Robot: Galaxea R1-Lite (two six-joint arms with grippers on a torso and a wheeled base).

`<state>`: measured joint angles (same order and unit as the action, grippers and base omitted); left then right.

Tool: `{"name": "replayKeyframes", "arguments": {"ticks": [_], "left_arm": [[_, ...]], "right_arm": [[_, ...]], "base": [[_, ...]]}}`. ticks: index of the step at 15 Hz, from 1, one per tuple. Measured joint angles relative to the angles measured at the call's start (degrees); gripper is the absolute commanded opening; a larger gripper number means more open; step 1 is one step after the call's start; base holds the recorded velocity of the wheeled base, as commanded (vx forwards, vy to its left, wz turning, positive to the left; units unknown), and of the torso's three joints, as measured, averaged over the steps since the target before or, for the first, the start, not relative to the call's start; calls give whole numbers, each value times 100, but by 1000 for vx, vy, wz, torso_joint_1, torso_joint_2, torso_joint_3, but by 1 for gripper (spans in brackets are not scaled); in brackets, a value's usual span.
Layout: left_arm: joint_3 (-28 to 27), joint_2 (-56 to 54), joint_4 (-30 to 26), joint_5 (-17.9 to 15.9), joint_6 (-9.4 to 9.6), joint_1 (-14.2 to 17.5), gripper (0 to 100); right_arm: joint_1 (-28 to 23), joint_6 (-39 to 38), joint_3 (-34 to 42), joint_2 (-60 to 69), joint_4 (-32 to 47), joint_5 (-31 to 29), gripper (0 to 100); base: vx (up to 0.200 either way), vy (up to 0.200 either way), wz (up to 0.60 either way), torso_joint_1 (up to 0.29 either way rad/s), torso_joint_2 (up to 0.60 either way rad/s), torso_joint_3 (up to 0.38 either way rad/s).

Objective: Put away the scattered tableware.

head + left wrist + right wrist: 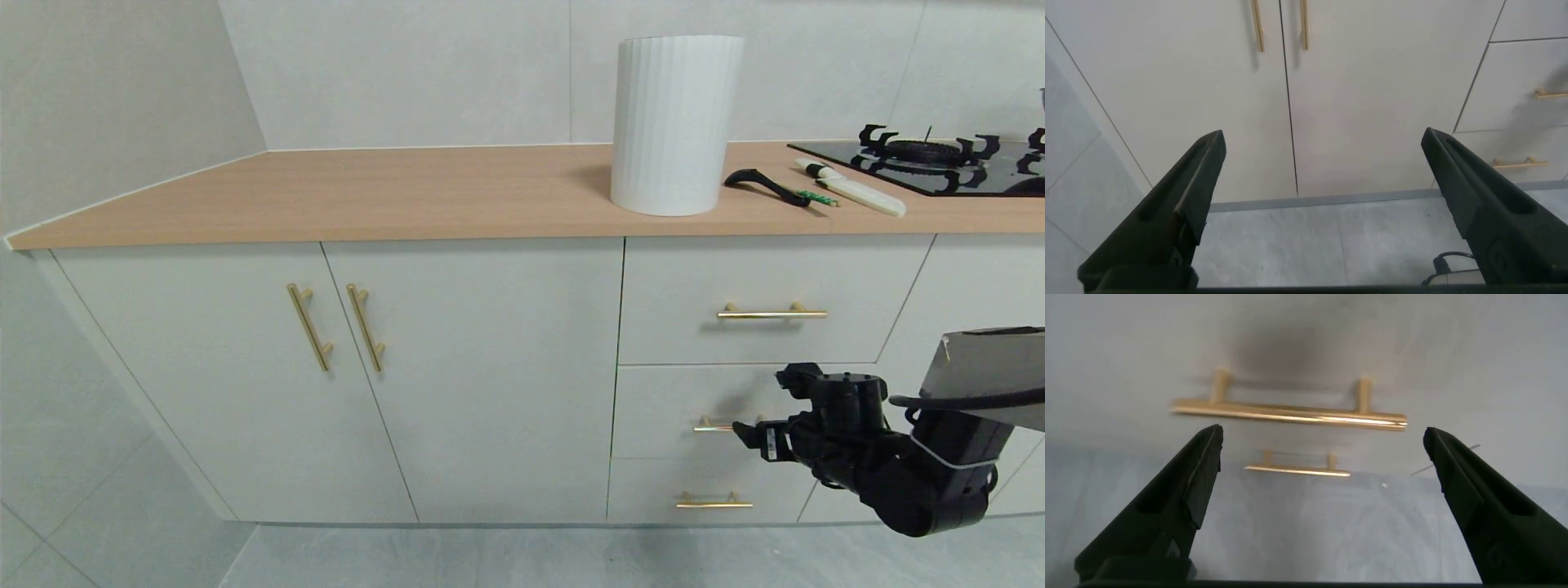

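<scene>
On the wooden counter (408,192) stands a tall white ribbed holder (676,122). To its right lie a black-handled utensil (767,186), a green-patterned stick (819,198) and a white utensil (853,189). My right gripper (767,406) is low in front of the drawers, open, facing the gold handle of the middle drawer (712,425). From the wrist, that right gripper (1323,437) is open with the handle (1290,415) just ahead, untouched. My left gripper (1321,143) is open and holds nothing, facing the cabinet doors (1290,98) above the floor.
A black gas hob (931,163) sits at the counter's right end. The top drawer handle (771,313) and bottom drawer handle (714,504) are above and below the gripper. Two doors with gold handles (335,327) are on the left. Tiled floor (490,555) lies below.
</scene>
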<state>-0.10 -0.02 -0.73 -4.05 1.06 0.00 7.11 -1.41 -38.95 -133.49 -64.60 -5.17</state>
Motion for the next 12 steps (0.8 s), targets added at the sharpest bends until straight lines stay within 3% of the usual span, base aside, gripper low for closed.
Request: {"name": "replayKeyframes", "arguments": {"ticks": [5,12], "left_arm": [[0,0,2,0,0,0,100],[0,0,2,0,0,0,100]], "right_arm": [[-201,-6,-358,-588,-690,-85,100],[-227,-2,-735,-1128,-816,-271,100]], "base": [[0,0,0,0,0,0],[0,0,0,0,0,0]]}}
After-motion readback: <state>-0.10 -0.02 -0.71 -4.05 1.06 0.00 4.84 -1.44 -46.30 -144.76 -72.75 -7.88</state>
